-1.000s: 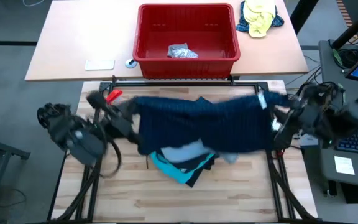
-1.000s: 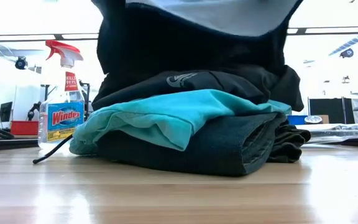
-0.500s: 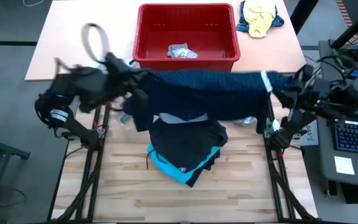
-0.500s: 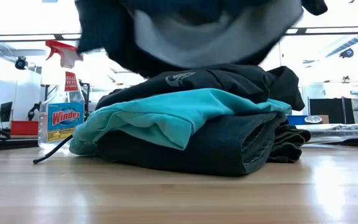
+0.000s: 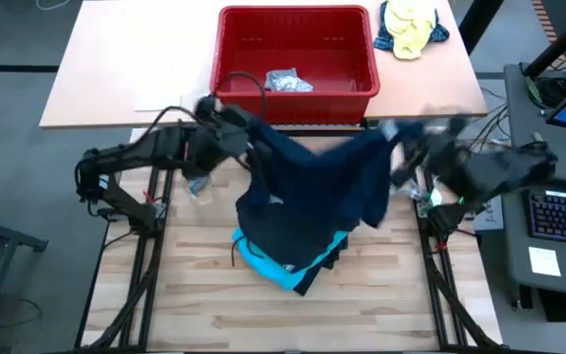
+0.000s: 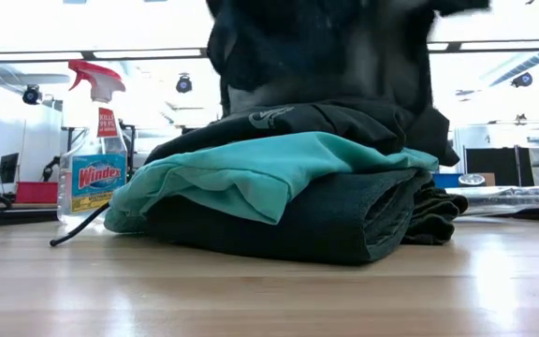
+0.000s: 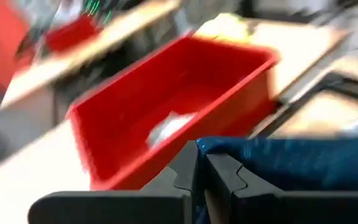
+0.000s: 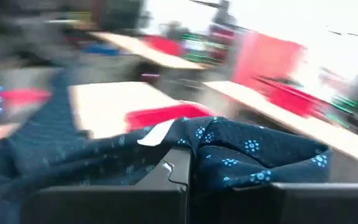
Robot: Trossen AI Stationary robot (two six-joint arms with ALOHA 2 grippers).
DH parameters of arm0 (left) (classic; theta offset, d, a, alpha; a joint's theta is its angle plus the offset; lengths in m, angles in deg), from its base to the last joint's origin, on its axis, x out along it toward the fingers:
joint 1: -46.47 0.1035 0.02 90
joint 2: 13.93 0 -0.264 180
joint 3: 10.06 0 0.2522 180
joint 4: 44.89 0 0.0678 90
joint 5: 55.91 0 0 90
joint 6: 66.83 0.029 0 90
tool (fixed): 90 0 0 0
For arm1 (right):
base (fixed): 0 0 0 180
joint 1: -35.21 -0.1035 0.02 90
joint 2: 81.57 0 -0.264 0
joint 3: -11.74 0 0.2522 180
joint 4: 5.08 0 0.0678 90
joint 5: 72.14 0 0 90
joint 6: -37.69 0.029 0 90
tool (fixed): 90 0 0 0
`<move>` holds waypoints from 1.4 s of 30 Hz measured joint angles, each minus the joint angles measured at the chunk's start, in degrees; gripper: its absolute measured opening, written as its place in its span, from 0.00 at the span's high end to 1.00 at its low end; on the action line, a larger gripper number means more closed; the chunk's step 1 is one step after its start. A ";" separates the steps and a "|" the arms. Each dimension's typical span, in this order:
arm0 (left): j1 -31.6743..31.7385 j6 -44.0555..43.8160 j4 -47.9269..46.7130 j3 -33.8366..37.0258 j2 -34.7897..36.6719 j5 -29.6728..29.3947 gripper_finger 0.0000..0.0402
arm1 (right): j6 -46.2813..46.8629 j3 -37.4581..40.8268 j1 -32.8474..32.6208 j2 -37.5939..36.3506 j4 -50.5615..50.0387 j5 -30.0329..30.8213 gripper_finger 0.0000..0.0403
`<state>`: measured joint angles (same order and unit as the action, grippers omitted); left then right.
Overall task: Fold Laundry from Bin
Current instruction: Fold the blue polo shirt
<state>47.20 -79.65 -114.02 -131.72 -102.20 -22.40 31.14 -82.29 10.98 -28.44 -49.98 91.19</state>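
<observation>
**A:** Both grippers are pinched onto the same garment, aren't they? Where's the left gripper (image 5: 247,133)?

**B:** Just in front of the red bin (image 5: 296,51), to the left of centre. Its fingers (image 7: 188,167) are pressed together on a corner of the navy dotted shirt (image 5: 317,182). The right gripper (image 5: 398,133) is clamped on another edge, over to the right, near the bin's right corner.

**A:** And the shirt itself?

**B:** It hangs between the two of them, sagging in the middle, above the far half of the wooden table (image 5: 204,295). From the right wrist camera you can see the small pale dots on the fabric, bunched over the closed fingers.

**A:** What's underneath?

**B:** A stack of folded laundry (image 6: 288,192) at the table's centre: a dark piece at the bottom, a turquoise garment (image 6: 251,173) in the middle, a black one on top. The hanging shirt dips to just above it.

**A:** Anything left in the bin?

**B:** One small light grey item (image 5: 284,82) on its floor. Beyond the bin's right end lies a yellow-and-blue cloth bundle (image 5: 411,27). A spray bottle (image 6: 90,150) stands left of the stack.
</observation>
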 joint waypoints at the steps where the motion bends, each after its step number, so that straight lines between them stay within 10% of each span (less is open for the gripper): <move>1: 1.39 -4.15 -3.63 0.07 0.13 0.26 1.00 | 1.72 0.15 1.66 -0.83 -1.40 0.35 0.97; 5: 4.32 -11.42 -6.46 3.25 0.11 13.75 1.00 | 14.11 1.32 6.89 -1.85 -8.26 -13.14 0.97; 11: 1.45 -9.33 16.10 16.33 0.72 36.09 1.00 | 19.51 10.80 10.00 -0.53 -2.03 -35.67 0.97; 17: -2.38 -10.88 45.93 30.39 0.81 41.11 1.00 | 20.73 23.60 9.91 2.15 19.21 -52.59 0.97; 31: -9.30 -9.10 99.71 52.54 0.77 43.58 1.00 | 14.97 30.99 9.88 7.87 34.54 -50.90 0.97; 42: -9.31 -8.35 103.16 55.70 -1.32 43.41 0.96 | 11.43 30.82 10.01 14.65 46.12 -50.74 0.97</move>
<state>37.89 -88.01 -10.86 -76.02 -103.51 21.01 42.57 -51.47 21.00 -13.79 -3.86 40.45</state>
